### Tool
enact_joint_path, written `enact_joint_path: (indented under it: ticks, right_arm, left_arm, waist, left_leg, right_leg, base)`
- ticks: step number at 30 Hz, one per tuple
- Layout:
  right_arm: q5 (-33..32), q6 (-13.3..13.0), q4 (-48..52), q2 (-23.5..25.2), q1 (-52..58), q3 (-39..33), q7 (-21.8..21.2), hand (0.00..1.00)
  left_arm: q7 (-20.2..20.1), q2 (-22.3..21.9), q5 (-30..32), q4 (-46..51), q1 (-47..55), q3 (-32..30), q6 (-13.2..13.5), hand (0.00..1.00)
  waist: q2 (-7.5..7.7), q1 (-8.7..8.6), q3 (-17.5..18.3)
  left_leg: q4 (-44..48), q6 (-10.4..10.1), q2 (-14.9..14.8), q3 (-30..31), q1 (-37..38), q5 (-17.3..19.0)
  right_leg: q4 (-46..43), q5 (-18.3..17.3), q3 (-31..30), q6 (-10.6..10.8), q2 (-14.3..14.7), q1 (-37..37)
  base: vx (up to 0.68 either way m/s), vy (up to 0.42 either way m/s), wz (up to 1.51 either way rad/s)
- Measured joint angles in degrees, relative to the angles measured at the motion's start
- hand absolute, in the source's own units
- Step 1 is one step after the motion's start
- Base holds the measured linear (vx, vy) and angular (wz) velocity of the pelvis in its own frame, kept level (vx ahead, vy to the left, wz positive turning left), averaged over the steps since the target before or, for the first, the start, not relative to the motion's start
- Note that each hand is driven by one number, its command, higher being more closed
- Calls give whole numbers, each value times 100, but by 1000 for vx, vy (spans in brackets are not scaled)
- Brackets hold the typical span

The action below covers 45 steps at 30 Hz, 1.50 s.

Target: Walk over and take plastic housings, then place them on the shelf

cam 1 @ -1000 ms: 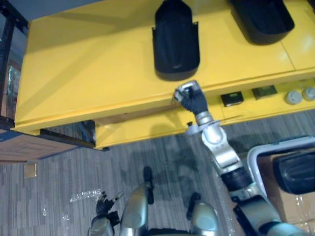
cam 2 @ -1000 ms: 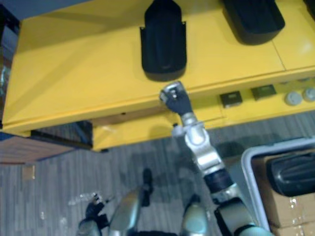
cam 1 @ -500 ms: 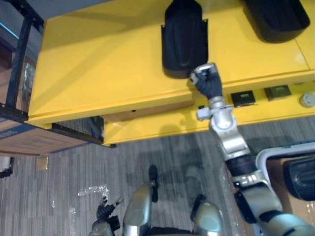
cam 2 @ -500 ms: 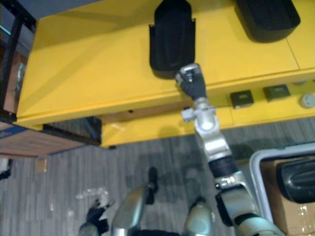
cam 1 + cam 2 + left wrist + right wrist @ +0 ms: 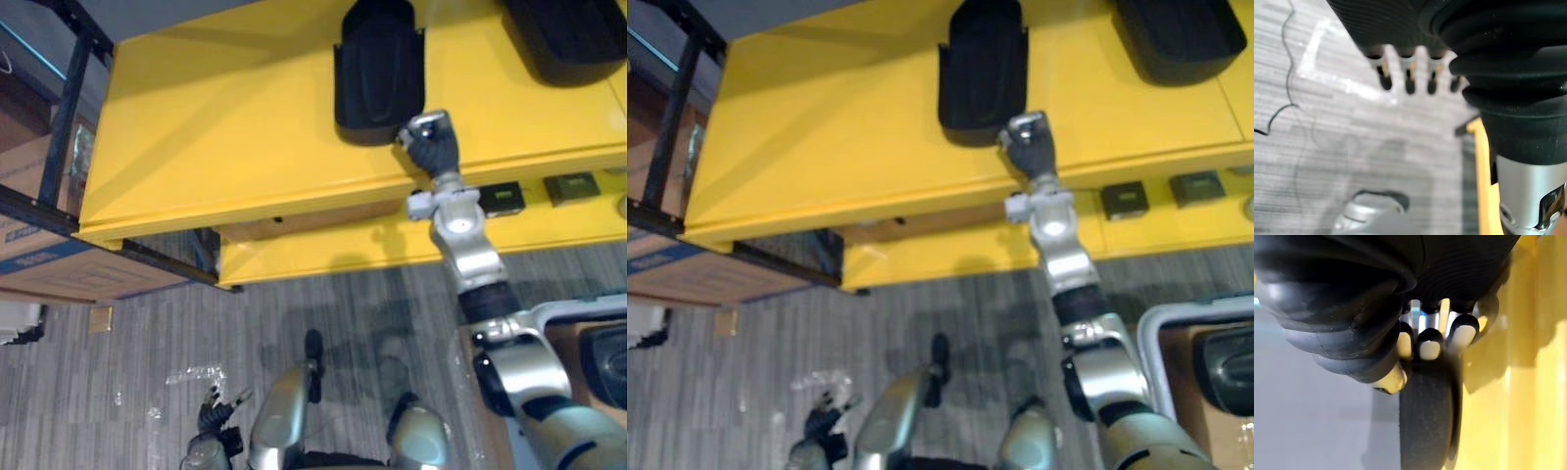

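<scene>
The yellow table [image 5: 225, 127] carries two black housings. The nearer housing [image 5: 377, 69] lies flat, its near end close to the table edge.

Step in hand: placing this housing by pushing it further onto the table. For a secure rest, the housing should be pushed in flat, away from the table edge.

The right arm is stretched forward. The right hand [image 5: 431, 147] touches the housing's near right corner with fingers bent; whether they grip cannot be told. The left hand [image 5: 1409, 81] hangs low, fingers straight, empty.
</scene>
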State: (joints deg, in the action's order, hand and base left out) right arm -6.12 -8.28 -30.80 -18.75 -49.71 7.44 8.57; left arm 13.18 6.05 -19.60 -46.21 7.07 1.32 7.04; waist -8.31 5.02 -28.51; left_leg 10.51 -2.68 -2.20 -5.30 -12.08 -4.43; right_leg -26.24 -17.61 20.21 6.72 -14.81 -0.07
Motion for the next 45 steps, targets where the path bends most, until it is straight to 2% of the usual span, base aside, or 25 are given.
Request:
enact_joint_path:
  ticks: [3, 11, 15, 19, 24, 30, 35, 36, 40, 45]
  right_arm:
    - [7, -28, -188, -93, -138, 1, 20, 100]
    - [13, -82, -640, -220, -547, 2, 140, 100]
    - [23, -29, -846, -323, -712, 3, 273, 100]
    - [50, 67, -895, -323, -761, 4, 383, 100]
    - [394, 141, -1028, -336, -817, 9, 488, 100]
    - [487, 213, -1288, -446, -1126, 64, 641, 100]
    - [560, 126, -1310, -447, -1187, 90, 819, 100]
    - [668, 89, -1310, -447, -1185, 112, 911, 0]
    - [932, 62, -1204, -438, -1122, 155, 1161, 0]
    - [1337, 80, 122, -201, -557, 185, 1394, 0]
  left_arm:
    - [-3, 0, 0, -10, 0, 3, -4, 0]
    - [-9, 1, -1, -1, -8, 22, -1, 0]
    - [-2, 14, -8, -1, -10, 229, -4, 0]
    - [6, 15, -11, -3, -9, 228, -1, 0]
    - [6, 15, -13, -6, -9, 231, 1, 0]
    - [6, 7, -23, -11, -8, 416, 15, 0]
    - [6, 8, -21, -11, -9, 418, 49, 0]
    - [6, 9, -14, -11, -9, 417, 51, 0]
    - [6, 8, -9, -12, -9, 417, 63, 0]
    - [7, 7, 44, -18, -10, 423, 163, 0]
  waist:
    - [-26, 82, -12]
    - [-30, 122, -9]
    - [-38, 227, -11]
    - [-52, 253, -14]
    - [-62, 297, -8]
    - [-189, 376, 0]
    - [-192, 381, 3]
    - [-192, 382, 3]
    - [-191, 379, 3]
    - [-184, 356, 2]
  left_leg:
    - [-5, -14, -13, 27, -8, -18]
    - [48, -11, 5, 118, -161, -31]
    - [96, -13, -6, 160, -207, -32]
    - [101, -17, -8, 159, -207, -36]
    - [82, -25, -7, 160, -209, -44]
    - [-72, -35, -4, 176, -220, -156]
    - [-92, -36, -8, 176, -270, -187]
    - [-92, -36, -8, 179, -272, -187]
    - [-93, -36, -25, 174, -272, -187]
    - [-149, -38, -127, 110, -187, -187]
  right_leg:
    - [-16, -14, 25, -13, -1, -2]
    - [-34, -17, 92, -12, -1, -85]
    - [-52, -28, 141, -30, 1, -86]
    - [-92, -39, 139, -40, -4, -99]
    - [-147, -68, 132, -38, -16, -152]
    - [-179, -75, 148, -48, -15, -226]
    - [-175, -74, 146, -49, -10, -282]
    - [-170, -74, 149, -48, -7, -278]
    - [-138, -63, 140, -40, 10, -266]
    - [102, 62, 72, -36, 146, -162]
  base:
    - [-8, -4, 2]
    - [-2, 0, 5]
    - [-3, 3, 5]
    - [0, 0, 0]
    - [-5, -2, -1]
    - [-1, -5, 2]
    - [4, 0, 1]
    - [0, 0, 0]
    - [0, 0, 0]
    - [12, -5, -11]
